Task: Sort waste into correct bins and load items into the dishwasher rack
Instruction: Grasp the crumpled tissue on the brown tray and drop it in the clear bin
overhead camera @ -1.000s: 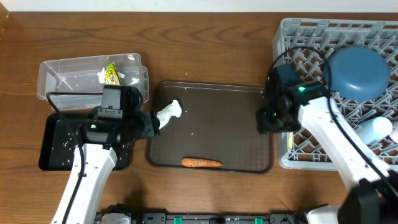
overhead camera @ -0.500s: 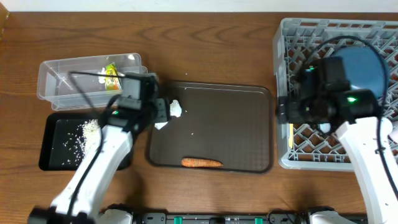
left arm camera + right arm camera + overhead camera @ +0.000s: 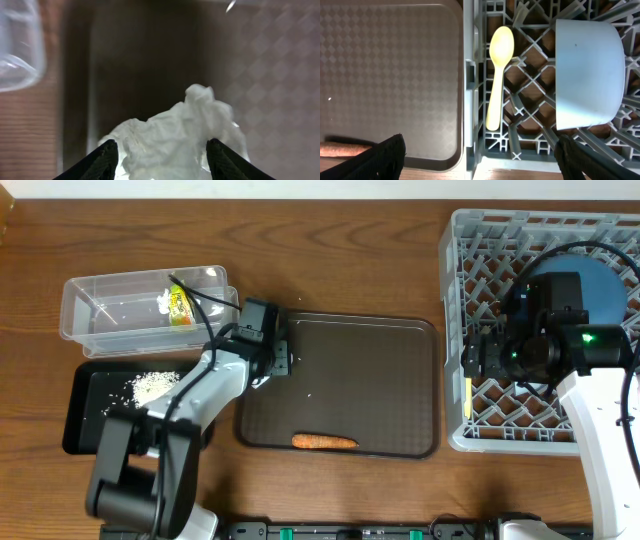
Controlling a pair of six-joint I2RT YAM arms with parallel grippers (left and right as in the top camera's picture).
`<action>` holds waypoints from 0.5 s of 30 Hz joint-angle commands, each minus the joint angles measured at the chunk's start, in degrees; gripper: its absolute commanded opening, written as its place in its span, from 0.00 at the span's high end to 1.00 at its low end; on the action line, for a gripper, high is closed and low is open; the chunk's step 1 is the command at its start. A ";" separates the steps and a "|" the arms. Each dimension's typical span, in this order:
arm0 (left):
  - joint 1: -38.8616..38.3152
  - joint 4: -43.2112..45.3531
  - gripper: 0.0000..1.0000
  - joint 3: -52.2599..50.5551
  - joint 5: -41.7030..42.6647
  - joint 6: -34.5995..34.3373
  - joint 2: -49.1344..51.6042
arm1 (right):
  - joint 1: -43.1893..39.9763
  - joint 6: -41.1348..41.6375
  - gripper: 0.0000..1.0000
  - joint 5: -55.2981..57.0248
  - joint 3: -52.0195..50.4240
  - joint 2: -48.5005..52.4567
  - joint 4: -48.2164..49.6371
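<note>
My left gripper (image 3: 276, 366) (image 3: 162, 161) is open low over the brown serving tray (image 3: 350, 380), its fingers on either side of a crumpled white tissue (image 3: 175, 132). In the overhead view the gripper hides that tissue. An orange carrot (image 3: 324, 442) lies at the tray's front edge. The clear tub (image 3: 120, 310) holds the snack wrapper (image 3: 178, 301) and a tissue. Rice grains (image 3: 150, 385) lie in the black tray (image 3: 90, 420). My right gripper (image 3: 478, 360) (image 3: 482, 152) is open and empty over the grey rack's (image 3: 460, 240) left edge. The yellow spoon (image 3: 497, 75), light blue cup (image 3: 587, 75) and blue plate (image 3: 600, 275) are in the rack. The bowls are hidden.
The brown tray sits between the two bins on the left and the rack on the right. The carrot's tip shows at the bottom left of the right wrist view (image 3: 340, 148). The clear tub's corner shows in the left wrist view (image 3: 15, 50).
My left gripper has moved down and right from beside the black tray onto the tissue. My right gripper has moved right, from the brown tray's edge to over the rack.
</note>
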 commanded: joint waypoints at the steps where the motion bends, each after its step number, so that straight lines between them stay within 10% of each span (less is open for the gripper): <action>1: -0.20 -0.33 0.52 0.00 1.75 0.76 2.43 | -0.26 -0.61 0.05 0.66 0.63 -0.55 0.07; 5: -0.17 -1.01 0.81 0.02 1.75 0.76 2.32 | -0.26 -0.59 0.05 0.76 0.63 -0.55 0.09; 15: 2.69 -2.67 0.83 1.53 -2.40 0.79 -10.25 | -0.26 -0.76 0.04 0.79 0.63 -0.55 0.07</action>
